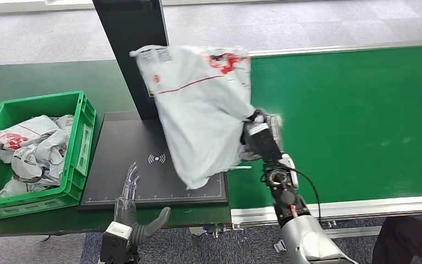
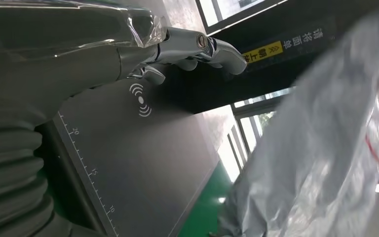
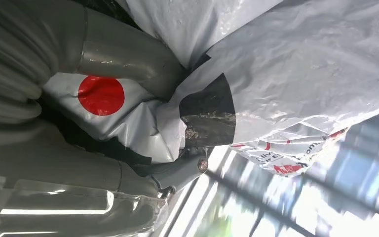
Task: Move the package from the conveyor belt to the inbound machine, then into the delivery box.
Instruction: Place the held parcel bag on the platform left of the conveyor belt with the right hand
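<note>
Green conveyor belt (image 1: 351, 121) adjoins black scanner plate (image 1: 121, 159) and crate (image 1: 82, 118).

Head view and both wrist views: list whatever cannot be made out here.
- Package label print: blurred in the head view, crumpled in the right wrist view.
- Right hand fingers: buried in the package's folds.
- Scanner plate, right part: covered by the hanging package.
- Green crate: cut off at the left edge.

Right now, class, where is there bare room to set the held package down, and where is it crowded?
Bare: the scanner plate left of the package, and the conveyor belt beyond the right hand. Crowded: the green crate, full of parcels.
</note>
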You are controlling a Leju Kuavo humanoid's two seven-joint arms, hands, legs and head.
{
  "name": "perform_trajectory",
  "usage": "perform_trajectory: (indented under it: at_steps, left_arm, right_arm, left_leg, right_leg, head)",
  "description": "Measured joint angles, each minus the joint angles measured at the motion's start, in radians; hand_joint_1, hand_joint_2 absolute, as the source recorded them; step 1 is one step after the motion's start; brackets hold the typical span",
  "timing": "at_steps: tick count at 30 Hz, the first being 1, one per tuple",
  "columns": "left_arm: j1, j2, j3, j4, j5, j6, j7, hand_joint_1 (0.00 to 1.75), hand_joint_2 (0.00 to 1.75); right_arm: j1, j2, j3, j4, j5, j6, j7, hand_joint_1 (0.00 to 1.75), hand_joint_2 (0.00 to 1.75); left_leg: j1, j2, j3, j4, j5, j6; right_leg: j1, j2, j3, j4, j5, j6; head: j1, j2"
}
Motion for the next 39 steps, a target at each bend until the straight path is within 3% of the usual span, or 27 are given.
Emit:
perform_trajectory:
  at_steps: [4, 8, 13, 15, 17, 18, 21, 22, 25, 29, 32, 35, 39]
  left_arm:
    - [0.000, 0.000, 0.001, 0.000, -0.003, -0.002, 0.000, 0.00, 1.75]
    - [0.003, 0.000, 0.001, 0.000, -0.005, -0.001, 0.005, 0.00, 1.75]
    - [0.024, 0.000, 0.001, -0.023, -0.018, 0.002, 0.037, 0.00, 1.75]
    - [0.032, 0.000, 0.001, -0.036, -0.022, 0.003, 0.047, 0.00, 1.75]
    - [0.037, 0.000, 0.000, -0.045, -0.025, 0.003, 0.054, 0.00, 1.75]
    - [0.039, 0.000, 0.000, -0.049, -0.027, 0.004, 0.058, 0.00, 1.75]
    - [0.043, 0.000, -0.001, -0.060, -0.036, 0.014, 0.069, 0.00, 1.75]
    - [0.044, 0.000, -0.001, -0.061, -0.043, 0.022, 0.073, 0.00, 1.75]
    - [0.045, 0.000, 0.000, -0.067, -0.082, 0.099, 0.088, 0.00, 1.75]
    - [0.057, -0.010, 0.039, -0.110, -0.124, 0.358, 0.092, 0.00, 1.75]
    - [0.077, -0.023, 0.083, -0.166, -0.090, 0.496, 0.040, 0.00, 1.75]
    - [0.094, -0.039, 0.112, -0.213, -0.066, 0.543, -0.015, 0.00, 1.75]
    - [0.104, -0.052, 0.131, -0.245, -0.062, 0.550, -0.026, 0.00, 1.75]
  right_arm:
    - [0.001, 0.061, 0.109, 0.058, -0.035, 0.110, 0.013, 1.75, 1.75]
    - [0.001, 0.099, 0.182, 0.115, -0.029, 0.161, 0.062, 1.75, 1.75]
    - [-0.002, 0.130, 0.268, 0.171, 0.029, 0.062, 0.249, 1.75, 1.75]
    - [-0.007, 0.134, 0.290, 0.186, 0.039, 0.024, 0.286, 1.75, 1.75]
    - [-0.010, 0.136, 0.305, 0.195, 0.045, -0.014, 0.312, 1.62, 1.75]
    - [-0.012, 0.136, 0.311, 0.199, 0.047, -0.041, 0.329, 1.44, 1.75]
    - [-0.015, 0.136, 0.316, 0.208, 0.047, -0.126, 0.367, 0.26, 1.75]
    - [-0.015, 0.134, 0.316, 0.209, 0.045, -0.152, 0.372, 0.00, 1.75]
    - [-0.015, 0.128, 0.315, 0.211, 0.024, -0.221, 0.369, 0.00, 1.75]
    - [-0.014, 0.117, 0.297, 0.200, -0.044, -0.271, 0.308, 0.00, 1.75]
    - [-0.010, 0.109, 0.269, 0.175, -0.117, -0.240, 0.249, 0.00, 1.75]
    - [0.000, 0.108, 0.240, 0.144, -0.185, -0.187, 0.197, 0.00, 1.75]
    - [0.009, 0.108, 0.219, 0.120, -0.201, -0.174, 0.183, 0.00, 1.75]
  left_leg:
    - [0.000, -0.001, -0.001, 0.000, 0.000, 0.000]
    - [-0.001, -0.001, -0.001, 0.000, 0.000, 0.000]
    - [-0.001, -0.003, -0.001, 0.000, 0.000, 0.000]
    - [-0.001, -0.003, -0.001, 0.000, 0.000, 0.000]
    - [-0.001, -0.003, -0.001, 0.000, 0.000, 0.000]
    - [-0.001, -0.003, -0.001, 0.000, 0.000, 0.000]
    - [-0.001, -0.003, -0.001, 0.000, 0.000, 0.000]
    - [-0.001, -0.003, -0.001, 0.000, 0.000, 0.000]
    - [-0.001, -0.003, -0.001, 0.000, 0.000, 0.000]
    - [-0.001, -0.002, -0.001, 0.000, 0.000, 0.000]
    - [-0.001, -0.003, -0.001, 0.000, 0.000, 0.000]
    - [-0.001, -0.003, -0.001, 0.000, 0.000, 0.000]
    - [-0.001, -0.003, -0.001, 0.000, 0.000, 0.000]
  right_leg:
    - [0.000, -0.001, 0.000, 0.000, 0.000, 0.000]
    - [-0.001, -0.001, 0.000, -0.001, 0.000, 0.000]
    - [-0.001, -0.001, -0.001, -0.001, 0.000, 0.000]
    - [-0.001, -0.001, -0.001, -0.001, 0.000, 0.000]
    - [-0.001, -0.001, 0.000, -0.001, 0.000, 0.000]
    - [-0.001, -0.001, 0.000, -0.001, 0.000, 0.000]
    - [-0.001, -0.001, 0.000, -0.001, 0.000, 0.000]
    - [-0.001, -0.001, 0.000, -0.001, 0.000, 0.000]
    - [-0.001, -0.001, 0.000, -0.001, 0.000, 0.000]
    - [-0.001, -0.001, -0.001, -0.001, 0.000, 0.000]
    - [-0.001, -0.001, -0.001, -0.001, 0.000, 0.000]
    - [-0.001, -0.001, 0.000, -0.001, 0.000, 0.000]
    - [-0.001, -0.001, 0.000, -0.001, 0.000, 0.000]
  head:
    - [0.000, 0.000]
    - [0.000, 0.000]
    - [0.000, 0.000]
    - [0.000, 0.000]
    - [0.000, 0.000]
    - [0.000, 0.000]
    - [0.000, 0.000]
    - [0.000, 0.000]
    - [0.000, 0.000]
    - [0.000, 0.000]
    - [0.000, 0.000]
    - [0.000, 0.000]
    - [0.000, 0.000]
